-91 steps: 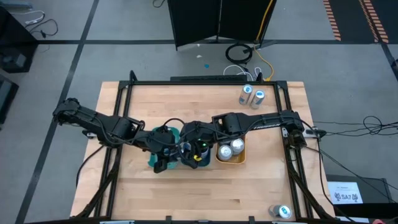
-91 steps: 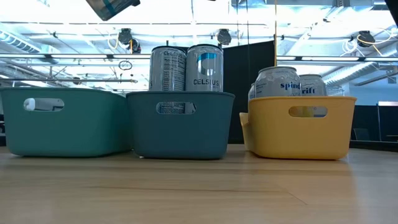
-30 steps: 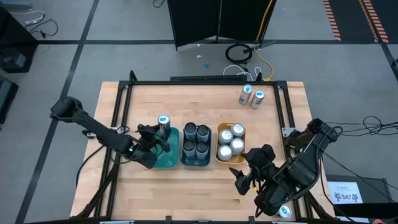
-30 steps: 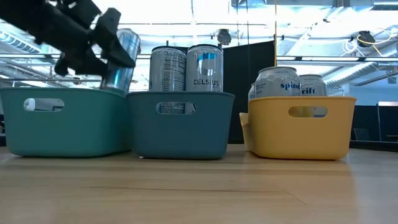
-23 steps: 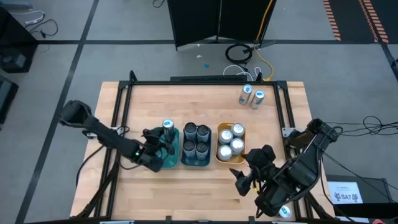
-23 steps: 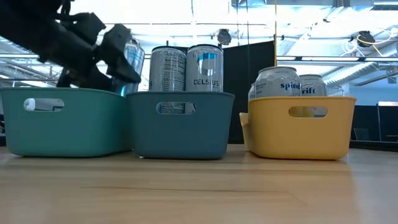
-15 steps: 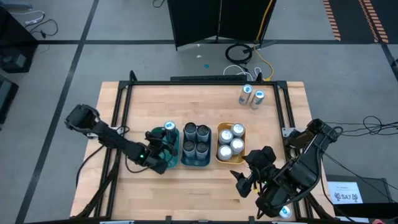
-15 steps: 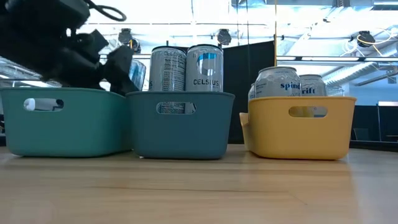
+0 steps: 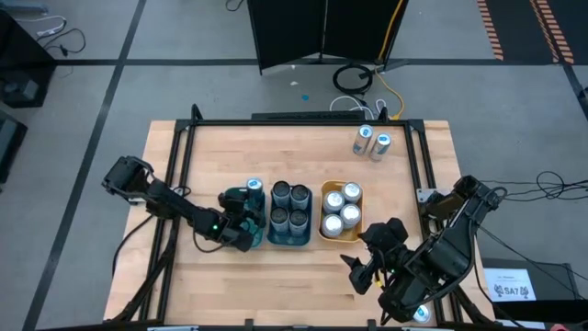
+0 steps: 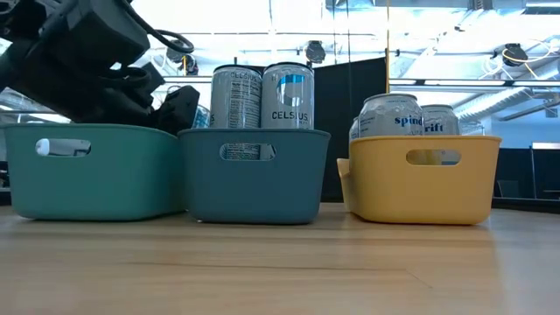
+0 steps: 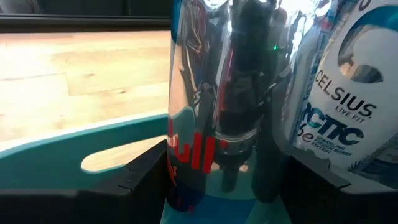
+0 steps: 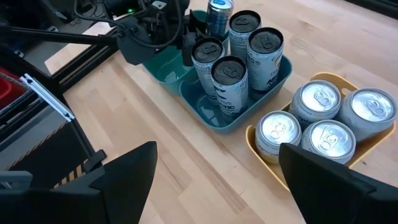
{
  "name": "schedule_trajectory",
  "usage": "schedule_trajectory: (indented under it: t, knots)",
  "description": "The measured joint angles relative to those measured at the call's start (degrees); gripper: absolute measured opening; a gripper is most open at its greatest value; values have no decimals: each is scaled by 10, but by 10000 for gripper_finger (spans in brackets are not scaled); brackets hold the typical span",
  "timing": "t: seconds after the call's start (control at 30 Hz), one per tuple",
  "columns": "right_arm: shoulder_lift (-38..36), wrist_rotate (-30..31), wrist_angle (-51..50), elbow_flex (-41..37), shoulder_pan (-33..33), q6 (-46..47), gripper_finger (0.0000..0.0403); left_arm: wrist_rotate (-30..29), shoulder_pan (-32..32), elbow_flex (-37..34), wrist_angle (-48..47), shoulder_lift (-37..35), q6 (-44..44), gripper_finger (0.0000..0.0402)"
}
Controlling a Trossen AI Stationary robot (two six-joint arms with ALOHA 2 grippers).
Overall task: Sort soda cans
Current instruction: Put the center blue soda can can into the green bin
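My left gripper reaches into the far right corner of the teal tray and is shut on a silver and blue soda can. The can's top shows just above the tray's rim. Several dark-topped cans stand in the middle blue-grey tray. Several silver cans stand in the yellow tray. My right gripper hangs open above the table's near right part, with nothing between its fingers. My left gripper pinches the can's side wall between its two fingers, one on each side. The fingers come from the table's left, slanting slightly down. The can stands nearly upright inside the teal tray; whether its bottom rests on the tray floor I cannot tell.
Two loose cans stand near the table's far right corner, and one can stands at the near right edge. The three trays sit side by side at mid-table. Bare wood lies in front of the trays and along the far side.
My left gripper has gone down and toward the table's far side with the can. The can has sunk from above the teal tray's rim into the tray's far right corner, turning from tilted to nearly upright. The right arm has moved away from the trays toward the table's near right.
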Motion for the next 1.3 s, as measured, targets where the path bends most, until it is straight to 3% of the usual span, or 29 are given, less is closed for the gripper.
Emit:
schedule_trajectory:
  t: [0.37, 0.77, 1.3]
  knots:
    - [0, 0, 20, 0, 0, 0, 329, -9, 20, 0, -10, 0, 53, 260]
    - [0, 0, 47, 0, 0, -13, 329, -9, 21, 1, -10, -1, 60, 313]
    - [0, 0, 55, 0, 0, -14, 329, -11, 10, 1, -11, -2, 60, 316]
